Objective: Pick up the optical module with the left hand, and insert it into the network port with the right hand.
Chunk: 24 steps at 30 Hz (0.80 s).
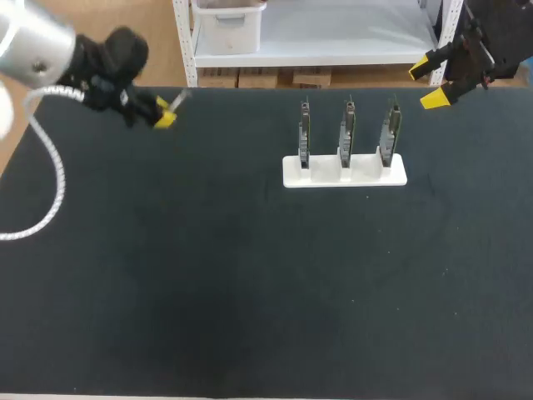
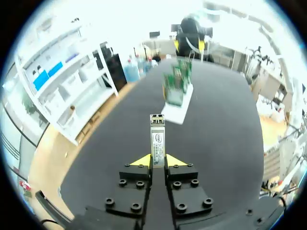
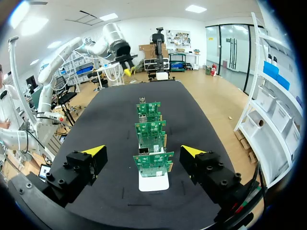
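Matt black table (image 1: 208, 275) (cloth-like); optical module (image 2: 157, 136) shiny metal.

My left gripper (image 2: 157, 162) clamps the slim silver optical module (image 2: 157, 136), which juts straight ahead. Well apart from it, I see three green port boards (image 1: 346, 133) upright in a white holder (image 1: 344, 175).

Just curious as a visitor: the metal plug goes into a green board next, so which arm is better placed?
Probably the right arm: its jaws are open close to the white stand of green boards. The left arm, jaws shut on the optical module, is far across the table, so handover comes first.
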Each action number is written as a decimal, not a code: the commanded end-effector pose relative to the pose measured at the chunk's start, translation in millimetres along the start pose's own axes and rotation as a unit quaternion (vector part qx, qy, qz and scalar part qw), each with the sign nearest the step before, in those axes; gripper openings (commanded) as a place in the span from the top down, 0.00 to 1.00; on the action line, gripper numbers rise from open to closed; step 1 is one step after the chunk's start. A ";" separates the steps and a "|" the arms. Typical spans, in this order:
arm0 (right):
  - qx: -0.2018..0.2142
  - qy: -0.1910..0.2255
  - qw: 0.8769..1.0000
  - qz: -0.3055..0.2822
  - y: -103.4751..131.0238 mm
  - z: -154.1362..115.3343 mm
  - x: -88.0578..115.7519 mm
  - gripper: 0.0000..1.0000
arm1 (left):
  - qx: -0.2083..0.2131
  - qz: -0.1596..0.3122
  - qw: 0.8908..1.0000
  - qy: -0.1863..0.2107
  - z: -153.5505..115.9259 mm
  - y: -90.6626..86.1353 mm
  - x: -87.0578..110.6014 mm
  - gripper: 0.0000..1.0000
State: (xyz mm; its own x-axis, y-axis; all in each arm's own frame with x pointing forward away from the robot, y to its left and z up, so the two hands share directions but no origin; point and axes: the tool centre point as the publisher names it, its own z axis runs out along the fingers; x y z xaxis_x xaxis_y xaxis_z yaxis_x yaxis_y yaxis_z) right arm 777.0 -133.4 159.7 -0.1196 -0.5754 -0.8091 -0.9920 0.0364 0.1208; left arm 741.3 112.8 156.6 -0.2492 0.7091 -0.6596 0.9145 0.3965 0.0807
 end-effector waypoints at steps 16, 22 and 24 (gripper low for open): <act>0.002 0.000 1.000 0.000 1.6 0.2 0.0 0.00 | 0.093 0.094 0.950 -0.282 83.7 13.2 -199.7 1.00; 0.002 0.000 1.000 0.000 1.6 0.2 0.0 0.00 | 0.136 0.109 0.932 -0.317 111.2 -17.0 -242.8 1.00; 0.002 0.000 1.000 0.000 1.6 0.2 0.0 0.00 | 0.141 0.117 0.929 -0.321 117.9 -26.2 -252.0 1.00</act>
State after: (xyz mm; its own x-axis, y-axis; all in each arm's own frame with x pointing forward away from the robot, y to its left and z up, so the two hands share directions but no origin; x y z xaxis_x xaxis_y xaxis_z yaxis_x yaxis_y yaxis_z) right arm 777.0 -133.3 159.7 -0.1196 -0.5754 -0.8091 -0.9920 0.0364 0.1208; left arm 804.7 -102.6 242.5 0.1193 0.2515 -0.9605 0.9869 0.0756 0.1424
